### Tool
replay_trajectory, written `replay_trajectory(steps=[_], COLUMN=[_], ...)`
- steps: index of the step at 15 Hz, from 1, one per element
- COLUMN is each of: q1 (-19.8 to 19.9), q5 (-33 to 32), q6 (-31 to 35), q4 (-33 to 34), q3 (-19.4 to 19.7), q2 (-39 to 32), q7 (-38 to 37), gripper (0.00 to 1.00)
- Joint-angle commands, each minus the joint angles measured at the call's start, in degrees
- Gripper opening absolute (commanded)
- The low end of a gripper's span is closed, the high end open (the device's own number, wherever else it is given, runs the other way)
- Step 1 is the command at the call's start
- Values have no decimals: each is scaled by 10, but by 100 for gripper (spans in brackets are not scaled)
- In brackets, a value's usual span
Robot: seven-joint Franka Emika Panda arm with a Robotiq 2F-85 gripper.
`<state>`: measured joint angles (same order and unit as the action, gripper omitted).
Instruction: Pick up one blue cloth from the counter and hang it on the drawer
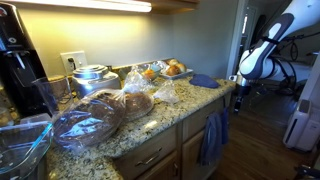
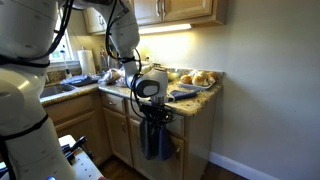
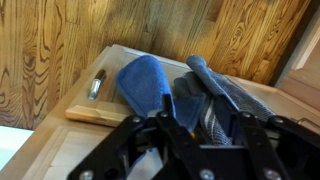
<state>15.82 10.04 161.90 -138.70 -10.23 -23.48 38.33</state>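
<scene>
Tool (image 3: 204,132) above drawer (image 3: 92,114) with blue cloths (image 3: 146,80)

blue cloths (image 3: 146,82) covering the drawer (image 3: 80,113), cluttered counter (image 1: 152,128), open floor (image 1: 262,130) alongside

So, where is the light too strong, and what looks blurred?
In both exterior views the under-cabinet light is blown out; in the wrist view the gripper is dark and blurred up close, while the blue cloth and wood grain look sharper.
</scene>
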Motion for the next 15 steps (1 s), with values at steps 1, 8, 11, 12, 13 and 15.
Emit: replay_trajectory(steps=[1, 8, 11, 12, 13, 15], q1=[-3, -24, -39, -45, -51, -65], q5=[-26, -60, -57, -58, -56, -58], q6=[-3, -89, -130, -141, -150, -148], q4=[-24, -53, -68, -70, -75, -90], q3=[9, 38, 52, 58, 62, 69], q2=[35, 120, 172, 186, 204, 238], q7=[-7, -34, -49, -57, -62, -67], gripper=[79, 100, 100, 100, 100, 100])
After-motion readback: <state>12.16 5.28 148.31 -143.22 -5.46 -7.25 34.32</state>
